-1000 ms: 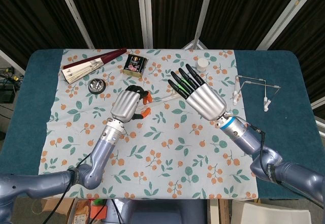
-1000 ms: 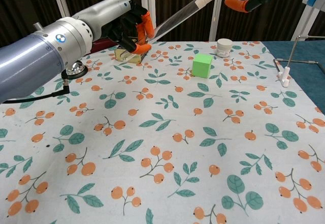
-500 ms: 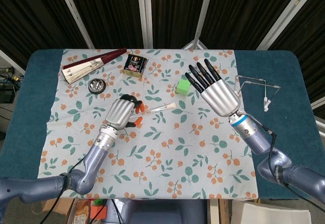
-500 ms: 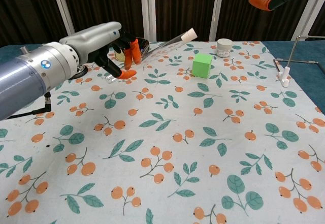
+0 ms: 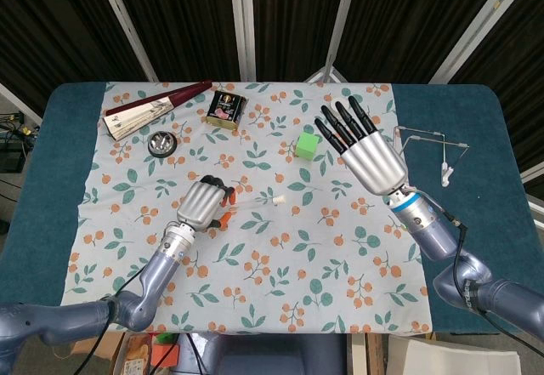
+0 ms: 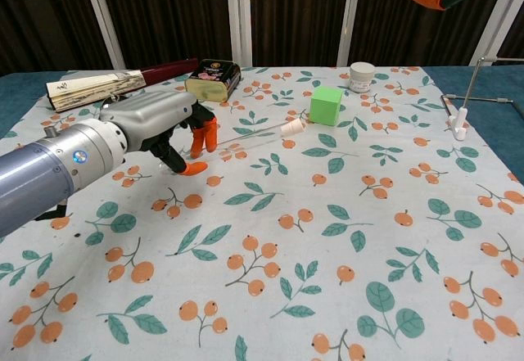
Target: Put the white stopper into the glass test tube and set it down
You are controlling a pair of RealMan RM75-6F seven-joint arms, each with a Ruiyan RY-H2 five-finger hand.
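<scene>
A: Item: clear glass test tube (image 5: 252,202) with white stopper (image 6: 289,127), status?

B: Lowered since a second ago; your left hand (image 5: 205,204) grasps it near the cloth, stopper toward 3 o'clock.

A: Right hand (image 5: 364,150)?

B: Raised, fingers spread, empty. Set-down nearly complete.

A rectangular table with a dark teal top (image 5: 34,179) carries a white cloth printed with orange fruit and green leaves (image 5: 280,264). Behind it hang black pleated curtains (image 5: 178,18), crossed by slanted pale metal frame bars (image 5: 242,18). Lighting is even.
</scene>
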